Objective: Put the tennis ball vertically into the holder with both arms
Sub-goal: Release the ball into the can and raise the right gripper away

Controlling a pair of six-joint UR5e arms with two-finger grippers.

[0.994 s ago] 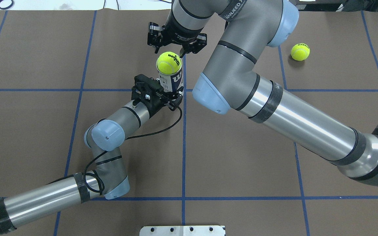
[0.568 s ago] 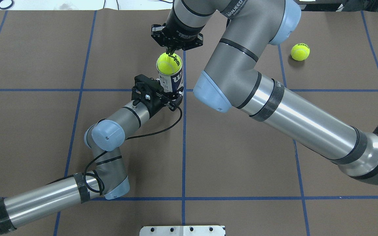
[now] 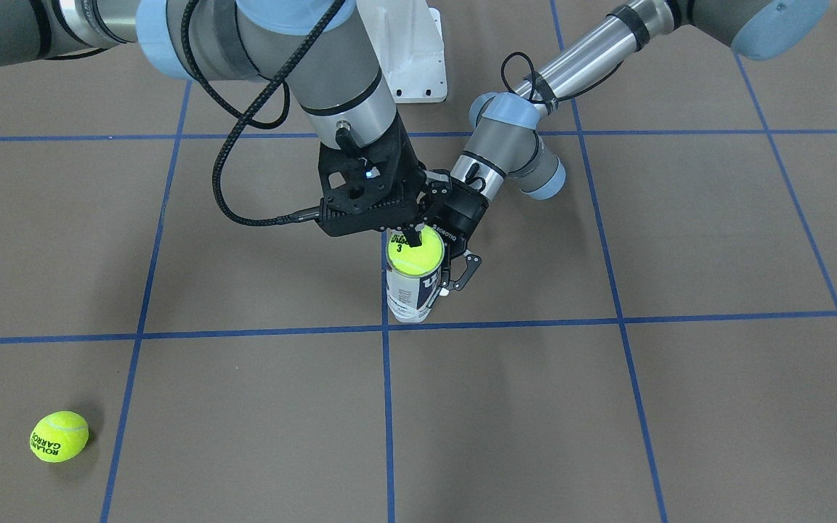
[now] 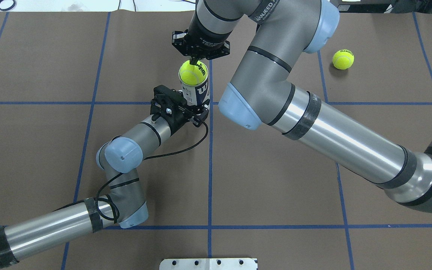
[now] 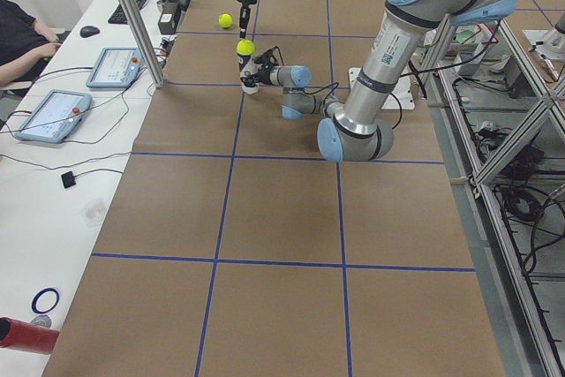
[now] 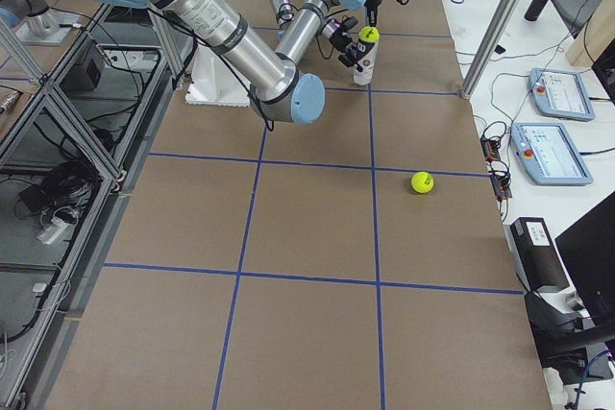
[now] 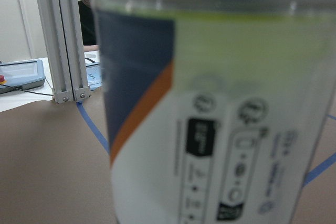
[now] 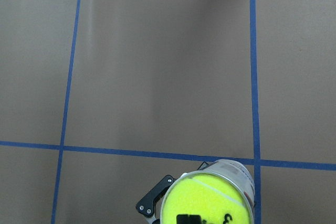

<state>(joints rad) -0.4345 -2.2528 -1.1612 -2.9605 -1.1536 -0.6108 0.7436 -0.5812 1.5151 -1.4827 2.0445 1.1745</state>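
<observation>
Tennis-ball tube (image 4: 196, 93): you see it standing upright on the bench (image 4: 276, 180), a little above the middle of the overhead frame; it sits just beside a crossing of blue tape lines (image 4: 209, 168); its white and navy label, blurred, fills the left wrist view.
Wilson tennis ball (image 4: 192, 73): seated in the tube's mouth, with its upper part above the rim; in the right wrist view it fills the opening at the bottom edge of the frame.
Right gripper (image 4: 194, 61): pointing down over the tube; jaws clenched together with nothing between them; in the front-facing view you can see their tips touching the top of the ball.
Left gripper (image 4: 200, 109): reaches in from the lower left of the overhead frame; jaws grasping the tube by its side.
Roland Garros tennis ball (image 4: 343, 59): loose on the bench; upper right of the overhead frame, lower left of the front-facing one; well apart from the tube and both arms.
</observation>
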